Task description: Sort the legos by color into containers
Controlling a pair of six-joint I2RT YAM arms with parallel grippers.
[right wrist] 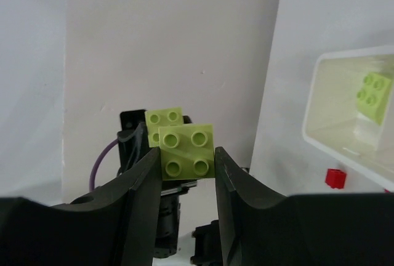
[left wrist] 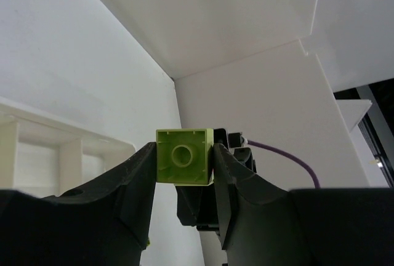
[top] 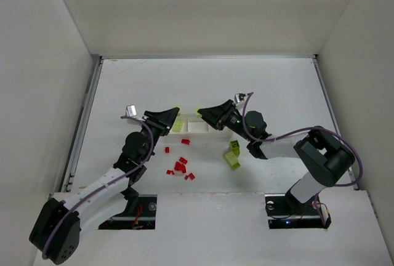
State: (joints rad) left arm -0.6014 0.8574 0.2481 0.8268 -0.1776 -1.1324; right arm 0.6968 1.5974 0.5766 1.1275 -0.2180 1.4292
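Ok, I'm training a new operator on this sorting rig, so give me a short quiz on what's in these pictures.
1. True or false: the left gripper is empty.
2. The right gripper holds a brick that is: A red, B yellow-green, C blue.
3. Fill in: on the table, the red bricks lie toward the ___ arm's side of the loose yellow-green bricks.
Key: 1 false, it is shut on a yellow-green brick. 2 B. 3 left.
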